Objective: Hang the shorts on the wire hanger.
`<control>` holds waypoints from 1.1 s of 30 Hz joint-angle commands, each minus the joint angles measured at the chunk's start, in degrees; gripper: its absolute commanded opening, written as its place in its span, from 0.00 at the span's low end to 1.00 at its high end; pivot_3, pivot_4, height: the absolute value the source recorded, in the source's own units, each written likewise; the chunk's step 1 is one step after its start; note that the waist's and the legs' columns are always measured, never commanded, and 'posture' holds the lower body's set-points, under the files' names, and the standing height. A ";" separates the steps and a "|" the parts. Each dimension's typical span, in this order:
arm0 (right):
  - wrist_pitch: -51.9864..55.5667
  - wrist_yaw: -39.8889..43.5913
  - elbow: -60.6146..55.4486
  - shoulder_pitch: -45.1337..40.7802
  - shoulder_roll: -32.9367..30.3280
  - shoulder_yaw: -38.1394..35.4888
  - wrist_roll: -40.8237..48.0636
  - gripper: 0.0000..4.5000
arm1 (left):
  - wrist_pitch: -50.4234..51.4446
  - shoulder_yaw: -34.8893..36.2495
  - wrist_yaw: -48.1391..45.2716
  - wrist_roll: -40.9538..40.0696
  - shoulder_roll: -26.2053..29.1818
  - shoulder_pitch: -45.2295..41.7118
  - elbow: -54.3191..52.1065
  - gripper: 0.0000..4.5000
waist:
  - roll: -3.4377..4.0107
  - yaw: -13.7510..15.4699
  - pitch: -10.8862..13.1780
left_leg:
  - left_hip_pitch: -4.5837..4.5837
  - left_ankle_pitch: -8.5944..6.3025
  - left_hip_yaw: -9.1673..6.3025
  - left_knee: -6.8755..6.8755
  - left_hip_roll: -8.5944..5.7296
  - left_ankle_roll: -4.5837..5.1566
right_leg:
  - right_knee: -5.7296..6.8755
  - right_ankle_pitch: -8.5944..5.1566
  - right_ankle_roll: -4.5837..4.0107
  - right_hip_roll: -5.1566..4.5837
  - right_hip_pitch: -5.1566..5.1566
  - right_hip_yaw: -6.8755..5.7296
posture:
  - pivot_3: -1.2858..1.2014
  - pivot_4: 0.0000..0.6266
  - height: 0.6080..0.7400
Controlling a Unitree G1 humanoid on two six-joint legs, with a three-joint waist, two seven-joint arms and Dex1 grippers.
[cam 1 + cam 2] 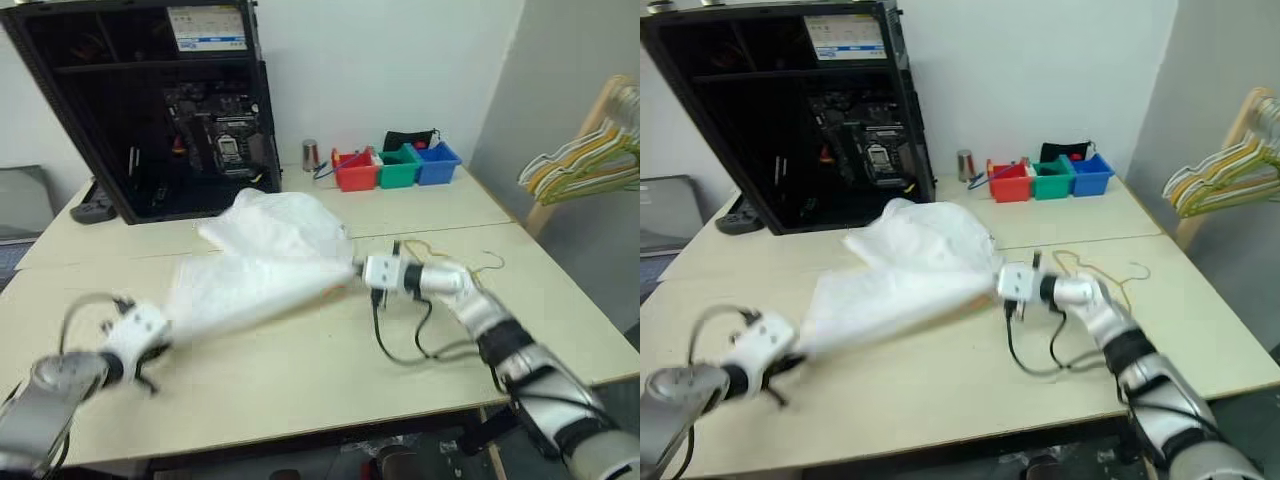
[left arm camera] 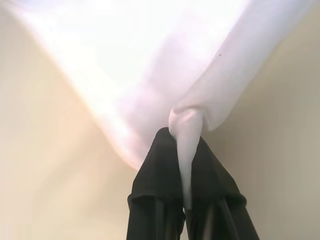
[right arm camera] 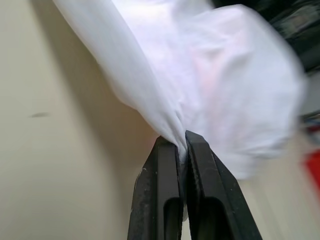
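Note:
The white shorts point(image 1: 265, 262) are stretched over the table between my two grippers, bunched and wrinkled toward the back. My left gripper point(image 1: 168, 335) is shut on the shorts' left end point(image 2: 186, 131), a fold pinched between its black fingers point(image 2: 160, 170). My right gripper point(image 1: 355, 268) is shut on the right end point(image 3: 176, 131), where a faint pinkish patch point(image 3: 210, 70) shows in the cloth. The thin gold wire hanger point(image 1: 455, 255) lies flat on the table just behind my right wrist, its small hook point(image 1: 492, 262) pointing right.
A black open computer case point(image 1: 160, 100) stands at the back left. Red, green and blue bins point(image 1: 395, 167) and a small metal cup point(image 1: 310, 154) sit at the back. A bunch of coloured hangers point(image 1: 585, 160) hangs on a wooden rack at the right. Black cables point(image 1: 400, 345) loop from my arms.

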 commanded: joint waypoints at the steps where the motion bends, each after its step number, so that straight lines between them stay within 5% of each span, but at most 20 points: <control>1: 8.12 7.09 -15.50 3.91 -5.27 -0.22 0.15 0.00 | -4.17 2.79 -4.54 3.82 4.45 2.36 0.63 0.01 | 0.60 1.44 0.38 | 0.25 0.02 0.05 -0.02 -0.04 0.03 | -0.02 -0.03 -0.06 0.02 0.28 -0.07 | 0.53 0.04 1.00; 5: 15.80 13.41 -29.65 12.34 -11.73 0.52 1.09 0.00 | -7.97 1.68 -8.52 5.61 6.90 2.57 1.72 0.01 | 0.45 4.01 0.39 | 1.17 -0.12 0.05 -0.15 0.20 0.05 | -0.08 -0.67 -0.35 -0.06 1.28 -0.10 | 0.52 0.04 1.00; 10: 25.55 17.09 -41.51 18.79 -18.13 -0.48 0.43 0.00 | -12.34 0.02 -15.70 6.75 9.88 3.87 0.21 0.01 | 0.35 4.52 0.52 | 0.89 -0.35 0.07 -0.04 0.22 -0.31 | -0.13 -0.73 -0.13 -0.05 1.12 -0.11 | 0.51 0.05 1.00; 17: 37.22 15.46 -46.74 19.14 -16.79 -1.48 2.25 0.00 | -14.28 -2.60 -21.87 7.36 11.61 2.21 0.80 0.01 | -0.02 4.00 1.08 | 1.05 -0.43 0.55 -0.04 0.70 -0.31 | -0.14 -0.85 -0.24 0.04 1.11 -0.16 | 0.50 0.05 1.00; 26: 38.99 14.14 -44.67 16.90 -15.96 -0.63 4.09 0.00 | -16.10 -4.57 -23.77 9.55 10.87 -1.22 3.29 0.01 | -0.15 3.89 1.31 | 1.01 -0.45 0.65 -0.05 0.84 -0.34 | -0.13 -0.77 -0.11 0.41 0.98 -0.12 | 0.50 0.05 1.00; 33: 39.53 17.27 -46.59 17.32 -18.51 -0.93 6.80 0.34 | -17.59 -5.07 -25.28 9.66 10.05 -3.67 4.54 0.30 | -0.18 3.99 1.32 | 0.96 -0.52 0.68 -0.04 0.84 -0.42 | -0.13 -0.72 -0.02 0.41 0.91 -0.11 | 0.50 0.03 1.00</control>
